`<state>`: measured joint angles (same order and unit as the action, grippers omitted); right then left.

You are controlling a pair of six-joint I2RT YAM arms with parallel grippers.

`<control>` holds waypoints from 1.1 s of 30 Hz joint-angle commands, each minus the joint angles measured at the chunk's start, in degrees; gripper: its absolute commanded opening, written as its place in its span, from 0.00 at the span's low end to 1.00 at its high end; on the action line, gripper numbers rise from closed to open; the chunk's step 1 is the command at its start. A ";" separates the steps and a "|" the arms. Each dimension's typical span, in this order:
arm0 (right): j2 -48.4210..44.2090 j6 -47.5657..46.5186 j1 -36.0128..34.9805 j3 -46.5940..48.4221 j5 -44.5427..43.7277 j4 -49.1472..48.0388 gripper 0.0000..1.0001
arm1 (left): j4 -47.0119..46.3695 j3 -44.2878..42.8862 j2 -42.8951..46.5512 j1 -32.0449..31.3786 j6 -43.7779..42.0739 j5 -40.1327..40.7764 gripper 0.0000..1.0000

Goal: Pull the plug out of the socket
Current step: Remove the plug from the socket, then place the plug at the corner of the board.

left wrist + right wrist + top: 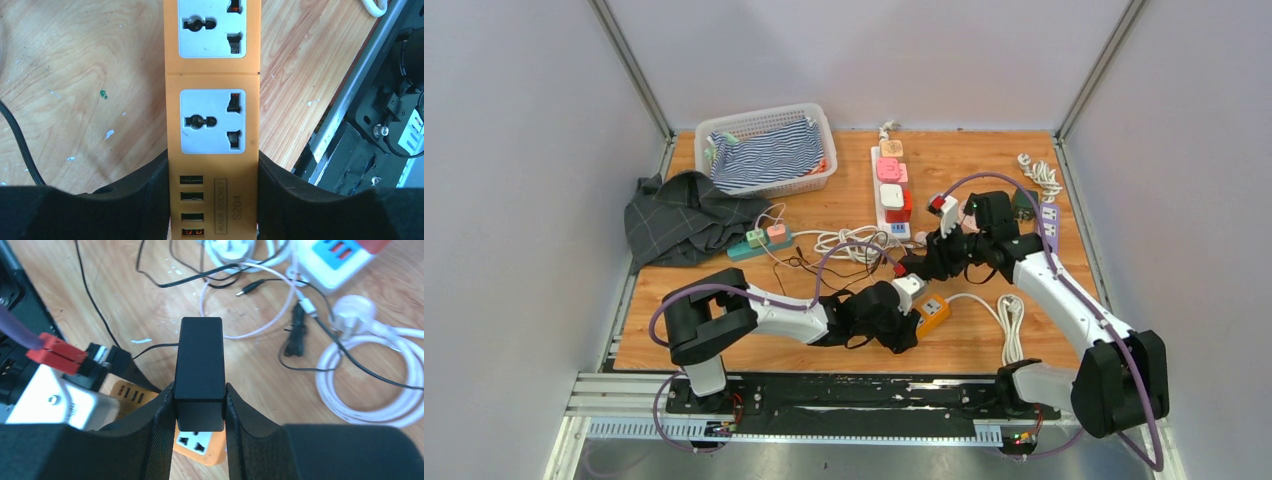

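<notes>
An orange power strip [212, 100] with white sockets and USB ports lies on the wooden table; it also shows in the top view [931, 313] and the right wrist view [200, 445]. My left gripper [212, 200] is shut on its USB end and pins it to the table. My right gripper [200, 405] is shut on a black plug block [200, 365] and holds it clear above the strip's sockets. A thin black cable [150, 347] runs from the plug. Both sockets in the left wrist view are bare.
A white power strip [891, 190] with pink and red plugs lies at the back. Coiled white cables [370, 385] and loose black wires [300, 335] lie around. A basket [769, 150] of cloth and a grey cloth [679, 215] sit at back left.
</notes>
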<state>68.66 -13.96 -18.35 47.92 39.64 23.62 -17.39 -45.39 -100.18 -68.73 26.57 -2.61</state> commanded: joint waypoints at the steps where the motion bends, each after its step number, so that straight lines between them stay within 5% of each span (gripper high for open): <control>1: -1.11 2.40 3.53 -0.99 -0.73 -2.18 0.00 | 9.17 1.88 -2.42 -0.79 -0.14 -2.32 0.00; 9: -1.43 0.50 3.62 -0.48 -0.16 -0.99 0.00 | 9.06 3.62 8.06 -0.79 0.34 -0.38 0.53; 14: -2.85 -1.05 3.88 -0.11 4.01 -0.05 0.00 | 9.02 5.76 18.55 -0.79 -0.47 1.46 0.75; 22: -10.31 -8.34 8.43 1.71 17.87 5.82 0.00 | 9.05 12.17 35.14 2.34 -1.87 5.09 0.87; 27: -14.09 -16.50 11.74 6.15 25.06 15.31 0.00 | 9.12 17.67 50.20 10.17 1.35 3.70 1.00; 33: -13.61 -18.69 13.68 19.72 24.73 24.86 0.00 | 10.62 23.02 60.94 23.47 9.42 -1.88 1.00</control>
<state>55.44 -28.82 -6.44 59.16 60.23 40.53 -8.47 -25.47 -43.11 -51.64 29.80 -1.28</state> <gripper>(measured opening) 0.377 0.996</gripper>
